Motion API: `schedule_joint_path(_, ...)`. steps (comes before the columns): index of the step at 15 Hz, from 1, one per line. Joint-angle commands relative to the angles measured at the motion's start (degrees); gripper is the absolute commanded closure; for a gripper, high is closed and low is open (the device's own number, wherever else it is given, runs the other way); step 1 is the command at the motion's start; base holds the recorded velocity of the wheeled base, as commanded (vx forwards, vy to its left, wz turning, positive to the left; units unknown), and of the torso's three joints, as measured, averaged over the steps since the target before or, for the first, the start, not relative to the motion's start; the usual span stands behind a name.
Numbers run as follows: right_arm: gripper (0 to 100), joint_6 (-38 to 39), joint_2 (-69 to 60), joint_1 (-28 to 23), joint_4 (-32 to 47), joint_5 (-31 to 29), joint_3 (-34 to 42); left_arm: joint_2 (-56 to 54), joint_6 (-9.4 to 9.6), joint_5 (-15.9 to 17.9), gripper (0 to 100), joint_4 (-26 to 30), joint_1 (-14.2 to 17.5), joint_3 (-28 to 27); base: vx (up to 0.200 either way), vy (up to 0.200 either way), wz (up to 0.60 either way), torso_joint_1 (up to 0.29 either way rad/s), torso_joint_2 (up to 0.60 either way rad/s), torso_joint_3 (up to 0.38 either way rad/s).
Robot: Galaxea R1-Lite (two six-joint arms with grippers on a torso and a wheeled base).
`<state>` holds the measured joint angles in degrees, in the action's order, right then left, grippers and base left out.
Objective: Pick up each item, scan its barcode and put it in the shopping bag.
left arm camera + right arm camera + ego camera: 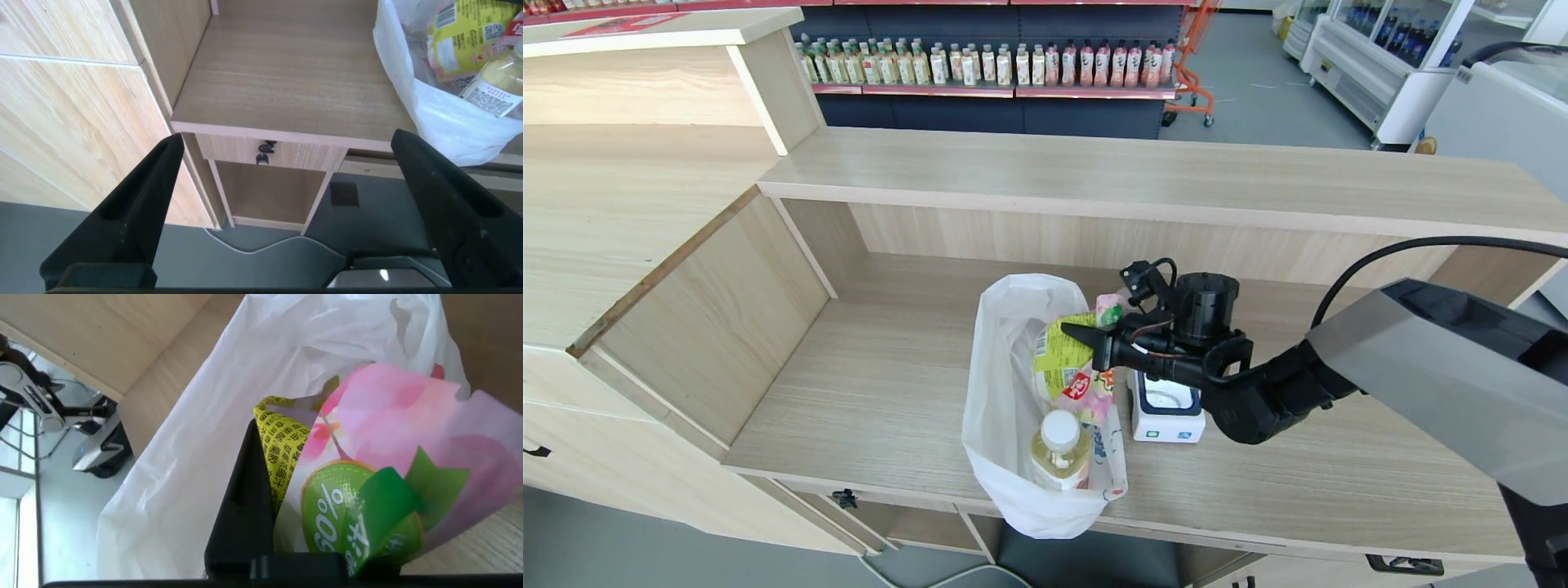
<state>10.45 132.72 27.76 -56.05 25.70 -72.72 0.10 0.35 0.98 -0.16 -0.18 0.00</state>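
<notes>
L to R in head view: a tall side panel (711, 327) walls the worktop (874, 392) at 9 o'clock. A back wall w/ an upper ledge (1143, 175) closes it at 12. The widest open room is the bare wood btwn the panel and the shopping bag (1001, 400). The front edge at 6 o'clock is unwalled, and the bag's bottom hangs a bit over it.

The left hand (288, 140) has its fingers (139, 212) spread wide, gripping nothing and touching nothing. It sits high, out in front of the worktop's front edge, approx 7 o'clock from the bag (409, 90).

The bag stands open at mid-front of the worktop. Inside, a bottle (1059, 453) w/ a white cap sits at 6 o'clock of the mouth.

The right hand (1086, 335) is over the bag mouth near 2 o'clock, pinching a pink packet (392, 408) w/ a green label. The packet has a yellow back and is above the bag (204, 457). One black finger (245, 514) shows; the other is hidden behind the packet. Can't tell if the packet's lower end rests on the goods below.

The scanner (1168, 412) is just beside the bag at 3 o'clock, its back part covered by the right arm. Past it the worktop runs on toward 3 o'clock, partly hidden under the arm.
</notes>
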Motion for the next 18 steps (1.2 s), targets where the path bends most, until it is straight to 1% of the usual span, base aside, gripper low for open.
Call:
schedule_joint_path(1,100,-0.1,3.1,-0.2,-3.0,0.2,-1.7,0.0,0.00,0.0,0,0.0,0.0,0.0,0.000,0.000,0.00,0.000,0.00,0.000)
schedule_joint_path(4,100,-0.1,4.0,-0.2,-3.9,0.2,-2.0,0.0,0.00,0.0,0,0.0,0.0,0.0,0.000,0.000,0.00,0.000,0.00,0.000)
schedule_joint_path(5,0,-0.1,4.0,-0.3,-3.9,0.2,-2.0,0.0,0.00,0.0,0,0.0,0.0,0.0,0.000,0.000,0.00,0.000,0.00,0.000)
schedule_joint_path(13,0,-0.2,1.8,-1.7,-3.4,0.2,-5.4,0.0,0.17,0.0,0,0.0,0.0,0.0,0.000,0.000,0.00,0.000,0.00,0.000)
schedule_joint_path(15,0,0.0,0.3,-1.0,-3.2,0.3,-6.9,0.0,0.17,0.0,0,0.0,0.0,0.0,0.000,0.000,0.00,0.000,0.00,0.000)
schedule_joint_path(18,0,2.4,-4.4,0.5,0.2,2.6,-7.5,0.0,0.26,0.0,0,0.0,0.0,0.0,0.000,0.000,0.00,0.000,0.00,0.000)
